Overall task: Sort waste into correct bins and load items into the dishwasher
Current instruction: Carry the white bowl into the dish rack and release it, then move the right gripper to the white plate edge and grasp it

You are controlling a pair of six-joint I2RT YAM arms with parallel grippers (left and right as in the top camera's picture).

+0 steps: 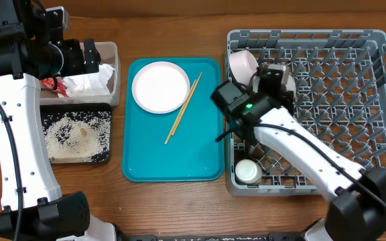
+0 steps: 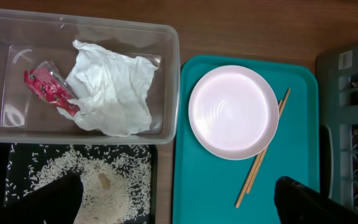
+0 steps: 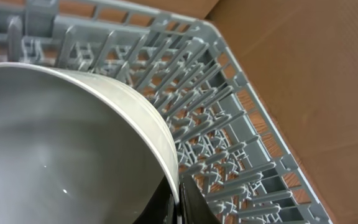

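My right gripper (image 3: 178, 202) is shut on the rim of the greyish bowl (image 3: 55, 137) and holds it over the back left of the grey dish rack (image 1: 374, 100); it also shows in the overhead view (image 1: 275, 77). A pinkish bowl (image 1: 242, 65) and a white cup (image 1: 248, 172) sit in the rack. My left gripper (image 2: 179, 205) is open and empty, above the clear tub (image 2: 166, 74) that holds the white napkin (image 2: 114, 87) and the red wrapper (image 2: 48, 87). Rice (image 2: 104, 180) lies in the black tray (image 1: 106, 110). The white-pink plate (image 2: 233, 112) and the chopsticks (image 2: 260, 158) lie on the teal tray.
The teal tray (image 1: 173, 161) lies between the bins and the rack. The rack's right side stands with bare upright pegs (image 1: 340, 87). Bare wooden table (image 1: 179, 201) runs along the front.
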